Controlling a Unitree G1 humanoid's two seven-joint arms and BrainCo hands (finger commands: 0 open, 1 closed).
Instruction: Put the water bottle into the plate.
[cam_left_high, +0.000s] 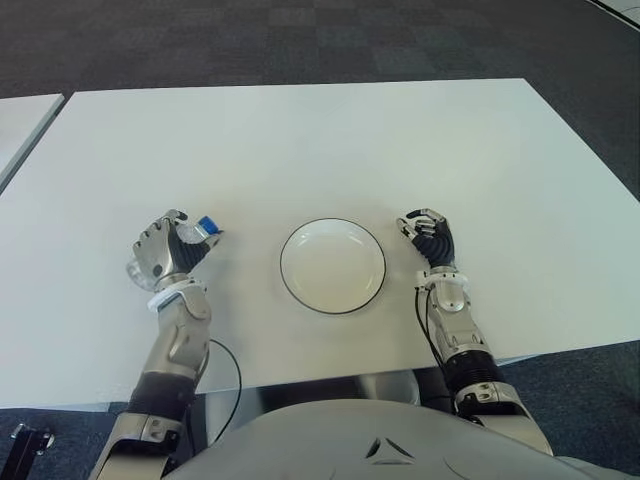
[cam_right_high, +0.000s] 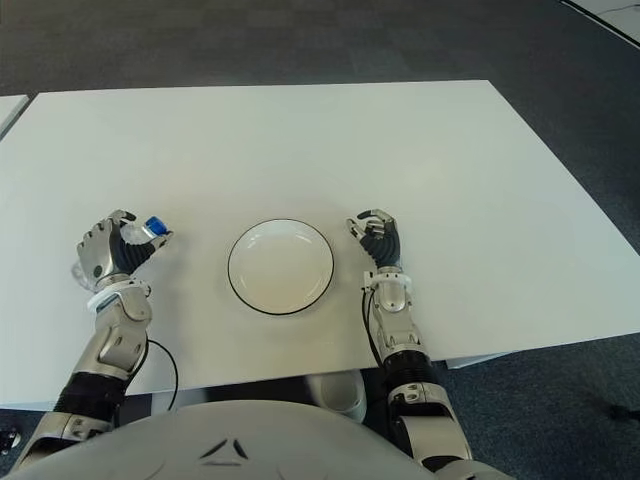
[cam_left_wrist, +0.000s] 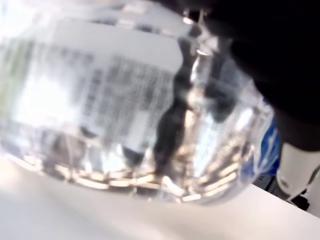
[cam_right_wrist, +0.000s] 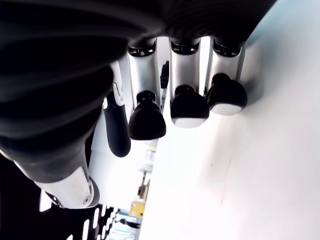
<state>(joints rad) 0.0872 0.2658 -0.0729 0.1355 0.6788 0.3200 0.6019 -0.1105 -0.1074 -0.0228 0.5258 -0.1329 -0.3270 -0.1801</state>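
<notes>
My left hand is curled around a clear water bottle with a blue cap, held on its side left of the plate, cap pointing towards it. The left wrist view is filled by the bottle's label and ribbed plastic. The white plate with a dark rim lies near the table's front edge, between my hands, and holds nothing. My right hand shows just right of the plate, fingers curled with nothing in them.
The white table stretches far behind the plate. A second white table edge shows at the far left. Dark carpet surrounds the tables. A black cable hangs by my left forearm.
</notes>
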